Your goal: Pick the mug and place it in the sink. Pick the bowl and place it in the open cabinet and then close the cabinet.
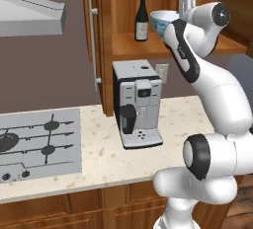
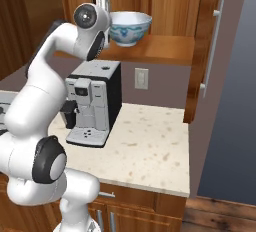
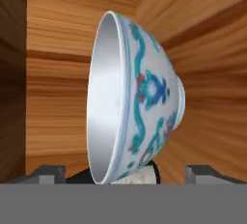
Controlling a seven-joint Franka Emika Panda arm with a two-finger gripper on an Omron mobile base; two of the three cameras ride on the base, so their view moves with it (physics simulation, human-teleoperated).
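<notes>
Tabletop [image 2: 150,151]: coffee machine [image 2: 92,103] stands on it, below the shelf.
Hand [image 3: 126,172]: fingers spread wide around the bowl's rim, not pinching it.
Bowl [image 2: 129,27]: upright on the cabinet [image 2: 200,36] shelf [image 2: 160,50], beside a dark bottle [image 1: 142,18].

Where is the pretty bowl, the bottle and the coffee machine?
bowl [image 2: 129,28], right base view, on its patterned outer side.
bottle [image 1: 142,21], left base view, on its dark body.
coffee machine [image 1: 140,105], left base view, on its silver front.
</notes>
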